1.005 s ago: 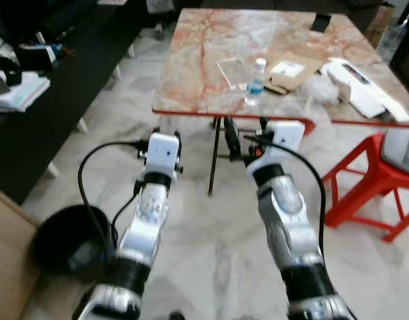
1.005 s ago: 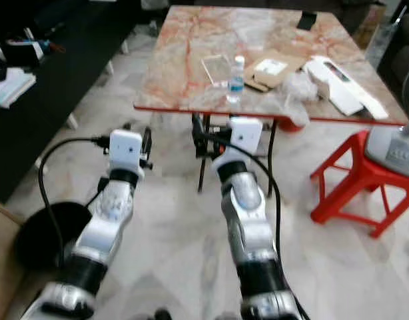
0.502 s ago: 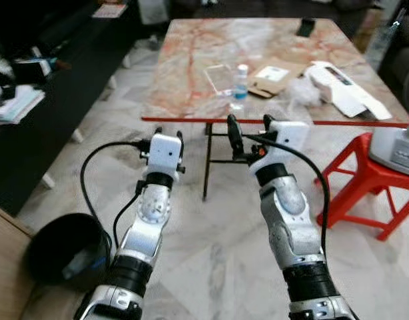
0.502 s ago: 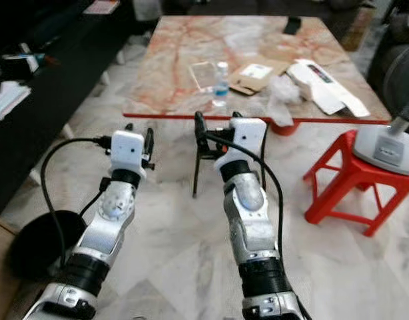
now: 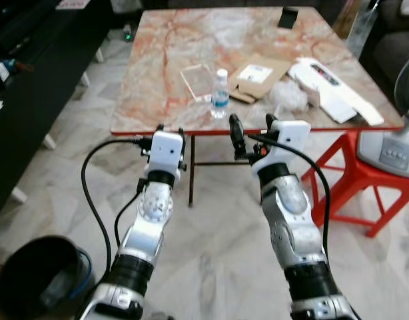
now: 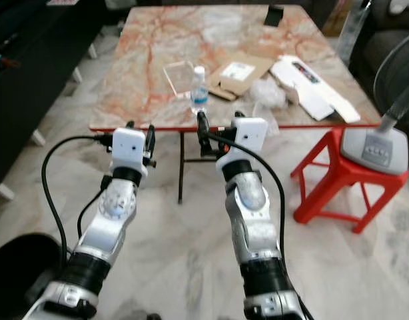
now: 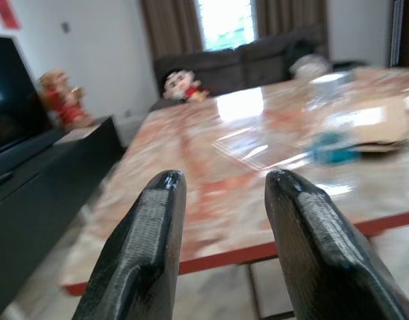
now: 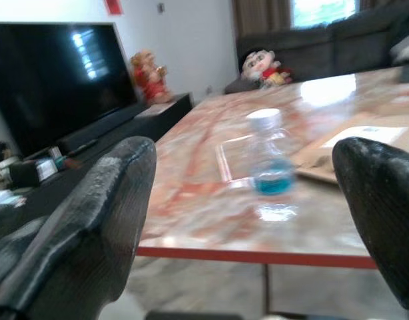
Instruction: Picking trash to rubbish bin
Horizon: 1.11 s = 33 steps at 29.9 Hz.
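A small clear water bottle (image 5: 220, 93) with a blue label stands upright near the front edge of the marble table (image 5: 158, 67). Around it lie a clear plastic lid (image 5: 196, 79), a flat cardboard piece (image 5: 258, 75) and a crumpled clear wrapper (image 5: 288, 97). My right gripper (image 5: 252, 129) is held open and wide just short of the table's front edge, facing the bottle (image 8: 268, 163), with nothing between its fingers. My left gripper (image 5: 170, 132) hovers open and empty at the same height to its left. A black rubbish bin (image 5: 28, 287) stands on the floor at my lower left.
A long white box (image 5: 334, 81) and a black phone (image 5: 286, 17) lie on the table. A red stool (image 5: 351, 170) carries a grey fan base (image 5: 391, 150) at the right. A dark TV cabinet (image 5: 31, 87) runs along the left. Pale tiled floor lies in front.
The whole view has shifted: the table edge is now closer and the bin has slid to the lower left corner. Both grippers keep the same open pose.
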Tool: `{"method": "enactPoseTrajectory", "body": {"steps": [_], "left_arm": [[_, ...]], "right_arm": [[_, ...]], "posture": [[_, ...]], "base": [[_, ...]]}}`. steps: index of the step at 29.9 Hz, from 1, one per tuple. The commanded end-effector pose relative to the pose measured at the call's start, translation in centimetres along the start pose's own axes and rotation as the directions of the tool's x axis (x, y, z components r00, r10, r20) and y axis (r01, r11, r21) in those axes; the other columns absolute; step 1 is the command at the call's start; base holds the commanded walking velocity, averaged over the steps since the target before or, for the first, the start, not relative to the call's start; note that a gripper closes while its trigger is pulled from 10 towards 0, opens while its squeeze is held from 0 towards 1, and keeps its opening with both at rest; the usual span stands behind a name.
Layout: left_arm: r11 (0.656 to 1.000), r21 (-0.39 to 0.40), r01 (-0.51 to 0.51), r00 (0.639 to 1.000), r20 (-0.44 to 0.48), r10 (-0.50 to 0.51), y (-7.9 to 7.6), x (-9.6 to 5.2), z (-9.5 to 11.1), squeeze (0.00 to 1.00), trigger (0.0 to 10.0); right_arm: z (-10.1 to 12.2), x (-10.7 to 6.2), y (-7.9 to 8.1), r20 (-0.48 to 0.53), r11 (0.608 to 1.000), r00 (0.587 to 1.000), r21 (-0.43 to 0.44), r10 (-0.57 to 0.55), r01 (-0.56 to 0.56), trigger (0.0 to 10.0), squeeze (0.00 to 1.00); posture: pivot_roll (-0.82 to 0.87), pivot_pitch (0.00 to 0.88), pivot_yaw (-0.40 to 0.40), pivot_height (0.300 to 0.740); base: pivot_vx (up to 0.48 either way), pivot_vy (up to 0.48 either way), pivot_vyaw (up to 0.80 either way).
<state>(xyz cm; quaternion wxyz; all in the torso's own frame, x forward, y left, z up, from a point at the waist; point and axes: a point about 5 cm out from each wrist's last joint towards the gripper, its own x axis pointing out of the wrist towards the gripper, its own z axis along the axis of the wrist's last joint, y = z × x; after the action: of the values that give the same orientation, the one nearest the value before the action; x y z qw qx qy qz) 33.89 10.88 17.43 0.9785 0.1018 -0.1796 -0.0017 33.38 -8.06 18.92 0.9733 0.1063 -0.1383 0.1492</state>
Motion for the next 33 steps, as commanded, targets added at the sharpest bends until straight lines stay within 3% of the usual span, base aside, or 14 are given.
{"method": "enactPoseTrajectory", "body": {"steps": [1,9,16,21,33], "left_arm": [[1.000,-0.019,-0.009,1.000,0.019,0.009,-0.20,0.04,0.53,0.00,10.0],[1.000,-0.021,-0.014,1.000,0.018,0.014,-0.27,0.01,0.56,0.00,10.0],[1.000,-0.019,-0.018,1.000,0.016,0.019,-0.16,0.01,0.52,0.00,10.0],[1.000,-0.018,-0.023,1.000,0.017,0.023,-0.15,-0.02,0.54,0.00,10.0],[0.999,-0.019,-0.027,0.999,0.025,0.027,-0.05,0.04,0.73,0.00,10.0]], "right_arm": [[0.21,-0.09,-0.21,0.004,1.000,1.000,-0.010,0.001,-0.001,10.0,0.00],[0.45,-0.12,0.21,0.017,0.998,0.999,-0.050,0.040,-0.039,10.0,0.00],[0.37,-0.14,0.45,0.013,0.997,0.999,-0.054,0.051,-0.050,10.0,0.00],[0.38,-0.18,0.48,0.013,0.997,0.998,-0.060,0.057,-0.056,10.0,0.00],[0.48,-0.18,0.48,0.021,0.997,0.998,-0.049,0.056,-0.055,10.0,0.00]], "posture": [[-0.16,0.157,-0.003,0.740],[-0.16,0.158,-0.008,0.740],[-0.16,0.160,-0.011,0.740],[-0.16,0.160,-0.012,0.740],[-0.16,0.161,-0.011,0.740]], "base": [[0.435,0.000,0.00],[0.430,0.000,0.05],[0.428,0.000,0.00],[0.426,0.000,0.64],[0.422,0.000,0.00]]}}
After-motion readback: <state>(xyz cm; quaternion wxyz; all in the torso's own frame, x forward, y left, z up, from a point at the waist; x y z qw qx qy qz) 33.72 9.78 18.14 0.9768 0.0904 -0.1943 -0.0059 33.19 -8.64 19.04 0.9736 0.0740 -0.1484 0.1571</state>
